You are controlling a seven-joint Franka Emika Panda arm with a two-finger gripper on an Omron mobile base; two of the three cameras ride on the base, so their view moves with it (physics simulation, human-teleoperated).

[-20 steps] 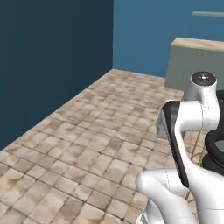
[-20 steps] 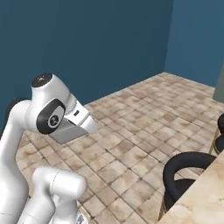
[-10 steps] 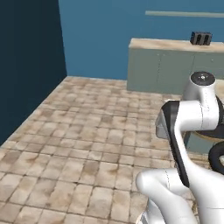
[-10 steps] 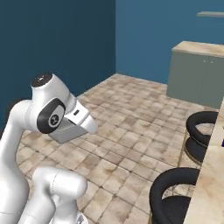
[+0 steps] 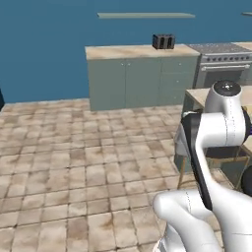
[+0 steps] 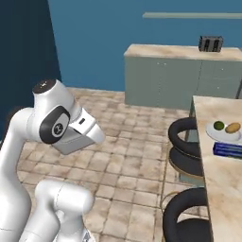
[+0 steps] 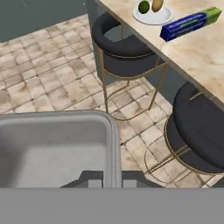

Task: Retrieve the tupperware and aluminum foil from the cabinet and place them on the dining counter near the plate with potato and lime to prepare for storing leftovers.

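- A floor of beige and brown stone tiles (image 5: 74, 177) is seen across the room, backed by a blue wall (image 5: 59, 49).
- Against that wall a run of grey-green base cabinets (image 5: 133, 81) is topped with marble; a dark toaster (image 5: 164, 41) is set on it, and a steel range (image 5: 224, 64) is placed just beside the run.
- A thin pale shelf (image 6: 194, 15) is fixed high on the wall.
- The dining counter (image 7: 201, 57) is seen in the hand view – its beige marble edge runs diagonally, with two black round stools (image 7: 124, 50) tucked beneath on thin brass legs.
- On the counter a white plate (image 7: 153, 16) carries a lime (image 7: 144, 7) and a potato (image 7: 157, 4); the aluminum foil (image 7: 190, 24) lies just beside the plate, apart from it.
- The tupperware (image 7: 52, 148) is pinched at its rim by the gripper (image 7: 109, 177), whose fingers are pressed tight on it – the grey container is held over the tiled floor, short of the stools.
- Open tile is left between the held container and the nearer stool; the counter edge lies beyond the stools.
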